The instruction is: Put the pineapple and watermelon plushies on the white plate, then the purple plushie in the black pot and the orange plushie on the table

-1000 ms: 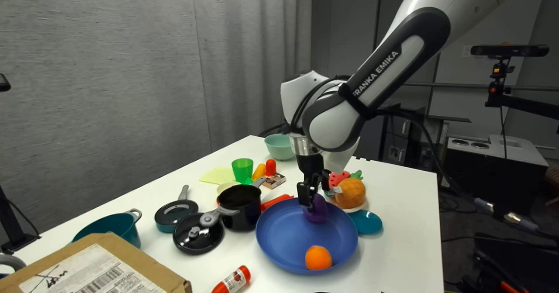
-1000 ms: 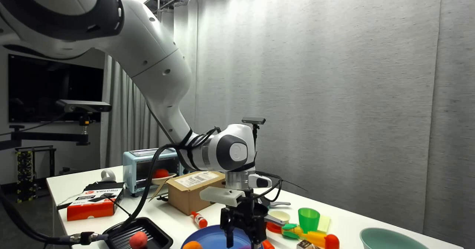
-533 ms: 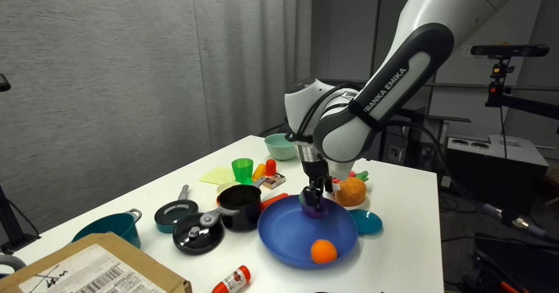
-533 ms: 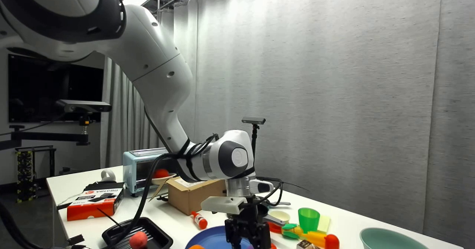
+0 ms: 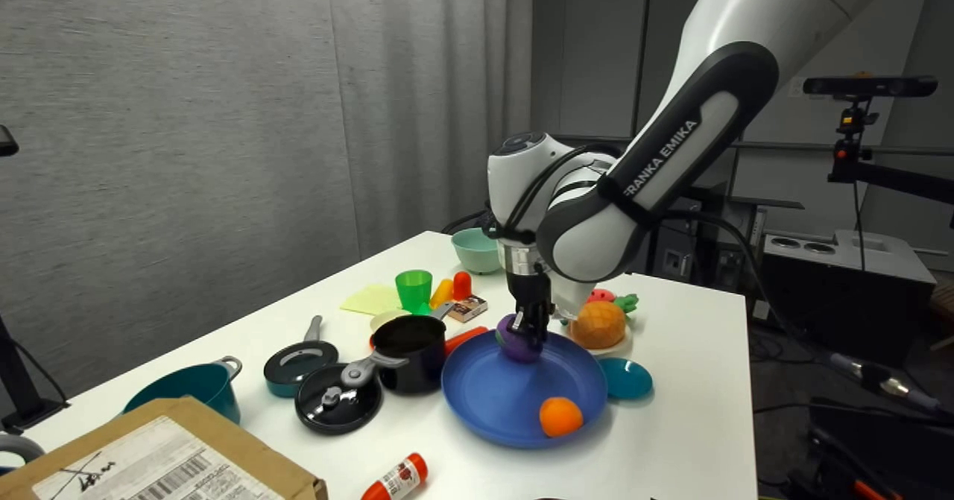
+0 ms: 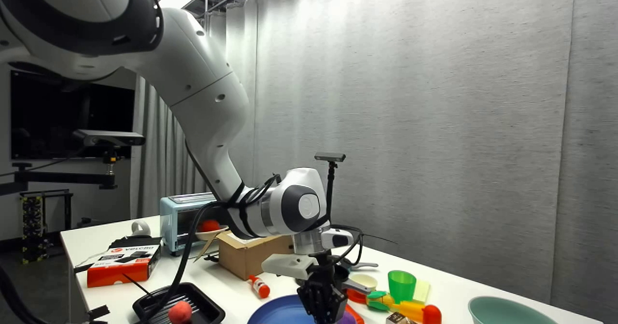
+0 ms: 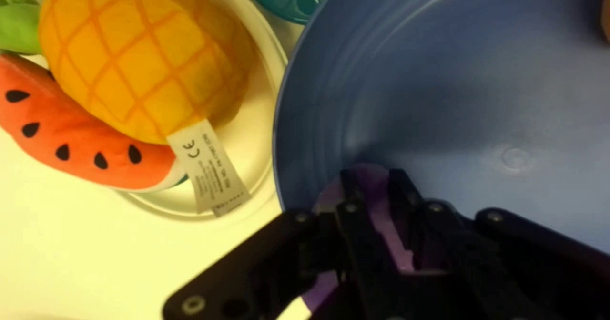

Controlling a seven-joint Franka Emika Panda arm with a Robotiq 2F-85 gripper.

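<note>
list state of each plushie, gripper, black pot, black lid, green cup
pineapple plushie: on the white plate
watermelon plushie: on the white plate
orange plushie: on the blue plate
purple plushie: pinched at the blue plate's rim
gripper: closed on the purple plushie
black pot: uncovered
black lid: on the table
green cup: upright

Above the black gripper (image 7: 375, 177) with round screws (image 7: 194, 304), a silver collar (image 5: 522, 259) joins a white arm (image 6: 207, 116) with dark panels (image 5: 740, 66), cables (image 6: 191, 237) and "FRANKA EMIKA" lettering (image 5: 661, 159).
</note>
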